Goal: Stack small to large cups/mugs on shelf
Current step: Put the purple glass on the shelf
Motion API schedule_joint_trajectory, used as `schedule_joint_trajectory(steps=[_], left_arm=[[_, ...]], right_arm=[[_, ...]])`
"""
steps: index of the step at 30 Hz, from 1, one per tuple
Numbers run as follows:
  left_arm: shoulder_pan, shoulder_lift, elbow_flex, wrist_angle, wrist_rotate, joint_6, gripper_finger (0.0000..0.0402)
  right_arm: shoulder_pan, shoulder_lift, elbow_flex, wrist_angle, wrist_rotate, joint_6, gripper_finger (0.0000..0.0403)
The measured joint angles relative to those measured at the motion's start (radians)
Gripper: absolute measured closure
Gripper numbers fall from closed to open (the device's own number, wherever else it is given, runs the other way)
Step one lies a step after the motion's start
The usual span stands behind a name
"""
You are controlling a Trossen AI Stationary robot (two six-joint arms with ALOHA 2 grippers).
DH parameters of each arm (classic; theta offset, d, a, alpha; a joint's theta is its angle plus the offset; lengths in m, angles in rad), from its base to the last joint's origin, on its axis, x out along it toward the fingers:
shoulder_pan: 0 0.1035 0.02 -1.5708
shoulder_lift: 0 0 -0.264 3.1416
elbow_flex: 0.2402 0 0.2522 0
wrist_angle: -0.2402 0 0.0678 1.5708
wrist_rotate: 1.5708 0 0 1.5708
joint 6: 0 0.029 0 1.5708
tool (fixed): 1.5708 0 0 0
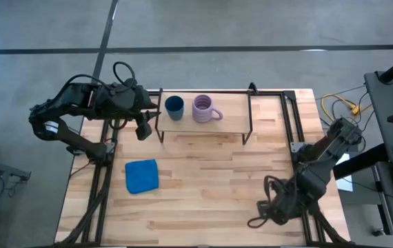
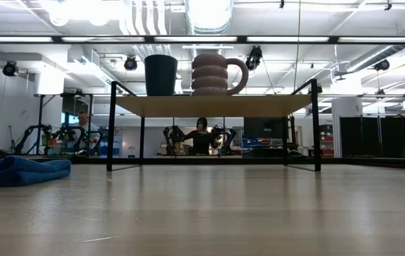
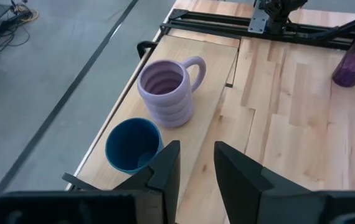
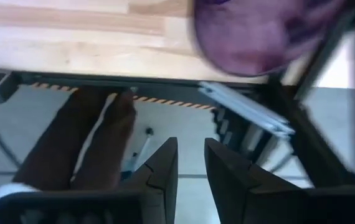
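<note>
the blue cup (image 1: 174, 106) and ribbed mug (image 1: 204, 109) stand side by side on the shelf (image 1: 231, 117); the tumbler (image 3: 354, 56) remains. left gripper (image 1: 143, 128) beside the shelf, slightly parted, empty. right gripper (image 4: 190, 163) likewise; it should fetch the tumbler.

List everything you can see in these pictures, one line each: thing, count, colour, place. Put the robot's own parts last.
cup: 1, dark blue, on the shelf, at its left end in the high view, beside the mug.
mug: 1, pale lavender, ribbed, with handle, on the shelf next to the cup.
tumbler: 1, dark purple, on the table, seen in the left wrist view.
shelf: 1, light wood on black wire legs, at the table's far side.
cloth: 1, blue, on the table, left of middle.
table: 1, light wood.
left claw: 1, dark, open, empty, just left of the shelf.
right claw: 1, dark, open, empty, at the table's near right corner.
</note>
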Motion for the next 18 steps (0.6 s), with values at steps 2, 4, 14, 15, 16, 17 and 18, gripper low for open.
schedule_joint_trajectory(steps=[2,4,14,15,16,17,18], left_arm=[[0.0,0.0,0.0,0.0,0.0,0.006,0.0318],[0.0,0.0,0.0,0.0,0.0,0.006,0.0318],[0.0,0.0,0.0,-0.008,0.0,0.007,0.0318],[0.0,0.0,0.0,-0.012,0.0,0.007,0.0318],[0.0,0.0,0.0,-0.013,0.0,0.007,0.0318],[0.0,0.0,0.0,-0.012,0.0,0.007,0.0318],[0.0,0.0,0.0,-0.013,0.0,0.007,0.0318]], right_arm=[[0.008,0.002,-0.033,0.067,0.033,0.001,0.033],[0.008,0.002,-0.065,0.088,0.043,-0.008,0.033],[0.011,0.01,-0.138,0.046,0.045,-0.086,0.033],[0.011,0.01,-0.138,0.044,0.045,-0.087,0.033],[0.011,0.01,-0.137,0.042,0.046,-0.087,0.033],[0.011,0.01,-0.136,0.033,0.046,-0.09,0.033],[0.011,0.01,-0.133,0.019,0.046,-0.09,0.033]])
